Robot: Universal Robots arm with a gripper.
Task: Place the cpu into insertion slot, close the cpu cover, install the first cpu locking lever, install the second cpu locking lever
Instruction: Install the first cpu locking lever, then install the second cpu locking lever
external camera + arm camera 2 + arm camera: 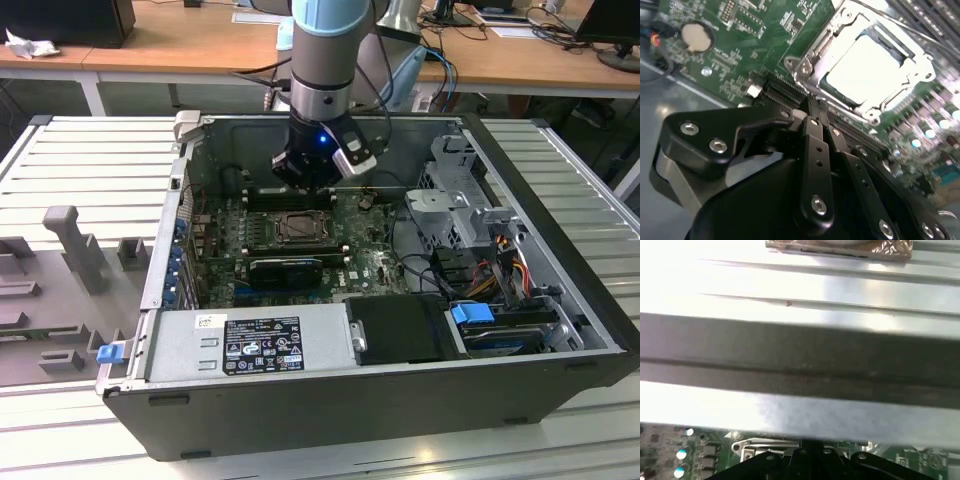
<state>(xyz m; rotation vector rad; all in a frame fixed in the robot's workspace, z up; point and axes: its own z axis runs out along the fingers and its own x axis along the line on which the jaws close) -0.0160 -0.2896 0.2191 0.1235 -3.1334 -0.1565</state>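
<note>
In the exterior view the arm hangs over the green motherboard [370,262] inside the open computer case, its gripper [303,187] just beyond the insertion slot [299,229]. The second wrist view shows the cpu [867,70] as a bright square lying in the slot. The silvery cpu cover [812,50] lies flat around it as a frame. My gripper [816,114] has its black fingers [815,145] pressed together with nothing between them, the tips at the socket's near edge. The first wrist view shows the gripper [805,452] and a corner of the cover [762,445].
A black card [285,270] sits in a long slot beside the socket. Memory slots [285,195] lie just behind it. A power supply [250,342], a drive cage [455,185] and cables [500,265] fill the rest of the case. A coin battery [697,37] sits on the board.
</note>
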